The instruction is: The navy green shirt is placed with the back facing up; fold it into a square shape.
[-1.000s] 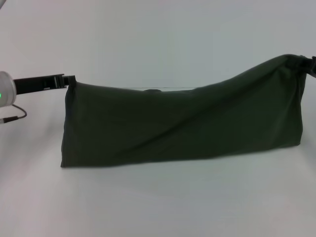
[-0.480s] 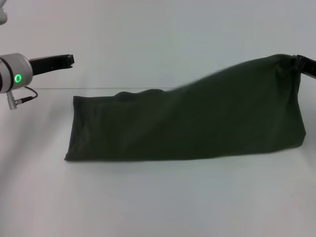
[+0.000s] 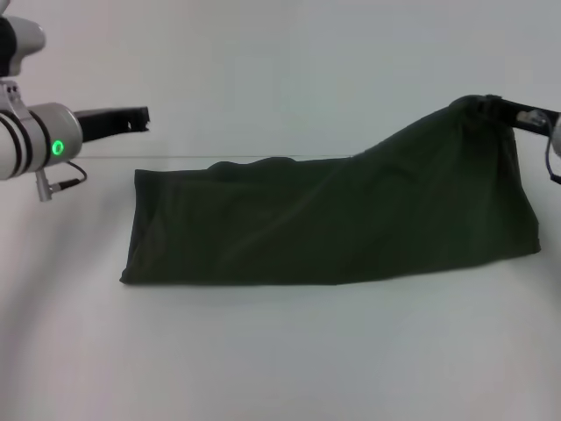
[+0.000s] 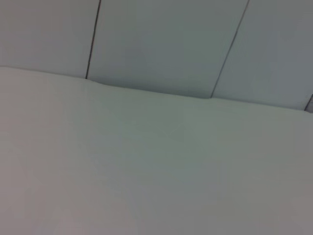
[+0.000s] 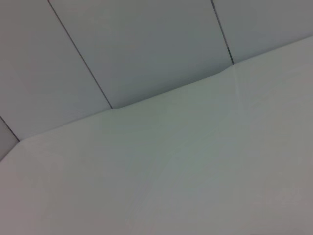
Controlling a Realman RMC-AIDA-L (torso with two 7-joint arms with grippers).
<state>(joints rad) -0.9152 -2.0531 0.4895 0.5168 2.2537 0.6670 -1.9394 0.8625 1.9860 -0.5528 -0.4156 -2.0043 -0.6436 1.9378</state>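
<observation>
Released, left gripper hovers above navy green shirt.

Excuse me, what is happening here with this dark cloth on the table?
A two-armed robot is folding a dark olive-green cotton shirt on a white table. The right gripper holds the shirt's right end up off the table, so the cloth slopes down to the left, where it lies flat. The left gripper is above that left end, apart from the shirt and holding nothing.

Wide, plain white matte tabletop fills the foreground, evenly lit, soft shadows only. Behind it, pale grey-white panelled wall, split by thin dark vertical seams. Table's far edge meets the wall, apparently flush.
</observation>
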